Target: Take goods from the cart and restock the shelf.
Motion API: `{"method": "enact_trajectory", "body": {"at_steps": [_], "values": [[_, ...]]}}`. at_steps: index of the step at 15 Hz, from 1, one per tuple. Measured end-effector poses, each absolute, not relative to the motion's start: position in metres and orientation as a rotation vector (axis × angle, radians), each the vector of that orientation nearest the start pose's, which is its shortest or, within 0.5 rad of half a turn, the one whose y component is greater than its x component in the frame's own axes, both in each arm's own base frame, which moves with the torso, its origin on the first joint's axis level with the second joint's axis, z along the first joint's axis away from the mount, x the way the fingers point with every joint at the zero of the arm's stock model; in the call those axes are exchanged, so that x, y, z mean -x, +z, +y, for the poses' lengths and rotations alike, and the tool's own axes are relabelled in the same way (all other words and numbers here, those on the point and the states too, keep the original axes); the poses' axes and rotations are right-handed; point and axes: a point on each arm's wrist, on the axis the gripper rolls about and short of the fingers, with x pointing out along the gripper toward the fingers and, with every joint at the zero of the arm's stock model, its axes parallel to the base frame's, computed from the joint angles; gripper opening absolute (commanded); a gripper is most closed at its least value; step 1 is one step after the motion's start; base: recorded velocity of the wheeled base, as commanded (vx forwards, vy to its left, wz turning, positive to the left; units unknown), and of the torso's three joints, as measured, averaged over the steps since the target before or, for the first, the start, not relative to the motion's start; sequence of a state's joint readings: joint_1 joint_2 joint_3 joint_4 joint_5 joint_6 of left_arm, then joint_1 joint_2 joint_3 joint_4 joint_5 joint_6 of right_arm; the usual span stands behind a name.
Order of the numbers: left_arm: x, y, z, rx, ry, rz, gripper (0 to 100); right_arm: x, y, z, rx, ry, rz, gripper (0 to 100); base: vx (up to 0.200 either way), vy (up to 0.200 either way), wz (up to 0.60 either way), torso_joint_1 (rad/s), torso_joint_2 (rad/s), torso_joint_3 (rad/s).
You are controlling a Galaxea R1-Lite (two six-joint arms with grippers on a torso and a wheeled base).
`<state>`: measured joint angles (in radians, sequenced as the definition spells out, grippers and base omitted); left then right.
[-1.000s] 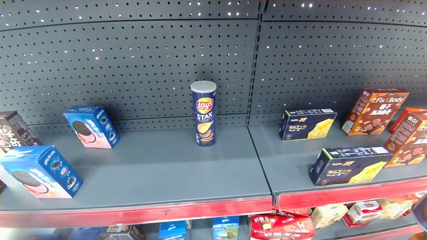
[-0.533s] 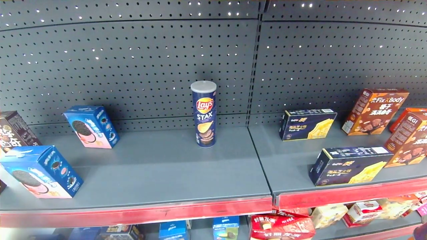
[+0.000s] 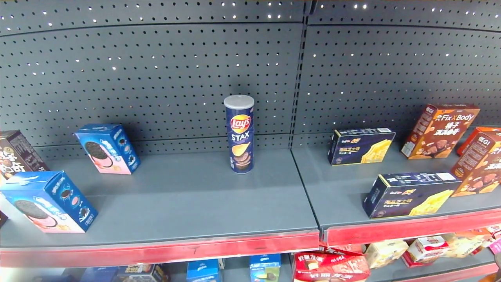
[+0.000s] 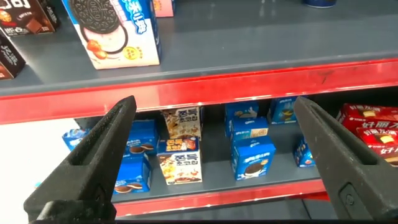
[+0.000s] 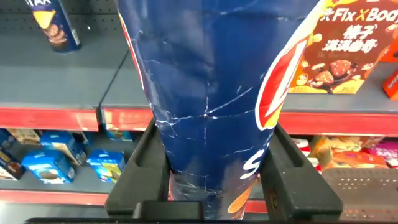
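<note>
Seen from the aisle: the robot's right gripper [image 5: 217, 169] is closed on a blue chip can [image 5: 211, 93], one finger on each side of the tube, w/ the can held out in front of the grey shelf [image 3: 195, 196]. It sits to the robot's right of the standing can [image 3: 239, 133] already on that shelf, and well apart from it. The held can is prob. light, a stiff card tube w/ a glossy wrap that shows fine crease lines, so it could slip or dent if squeezed hard. A firm but gentle hold round the mid-body looks best. It is tall and narrow, so likely tippy when set down. The left gripper [image 4: 214, 106] hangs w/ fingers wide apart, holding nothing, to the left of the standing can and lower, facing the shelf's red edge [image 4: 249, 78] below a blue cookie box [image 4: 115, 31].
</note>
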<state>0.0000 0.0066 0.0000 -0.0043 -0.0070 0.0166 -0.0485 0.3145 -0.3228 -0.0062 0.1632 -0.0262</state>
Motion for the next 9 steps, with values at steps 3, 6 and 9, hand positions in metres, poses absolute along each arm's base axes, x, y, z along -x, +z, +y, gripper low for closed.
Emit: {"method": "enact_trajectory", "body": {"at_steps": [3,6,9], "values": [[0.022,0.076,0.000,-0.017,0.004,0.005,100,0.009,0.166,0.004,0.051,0.074,0.018,0,0.000,0.000,0.00,0.000,0.00,0.000],[0.021,0.078,0.001,-0.062,0.048,0.022,100,0.008,0.167,0.003,0.050,0.016,0.026,0,0.000,0.000,0.00,0.000,0.00,0.000],[0.016,0.098,0.000,-0.072,0.015,0.080,100,0.007,0.167,0.003,0.050,-0.047,0.035,0,0.000,0.000,0.00,0.000,0.00,0.000]]}}
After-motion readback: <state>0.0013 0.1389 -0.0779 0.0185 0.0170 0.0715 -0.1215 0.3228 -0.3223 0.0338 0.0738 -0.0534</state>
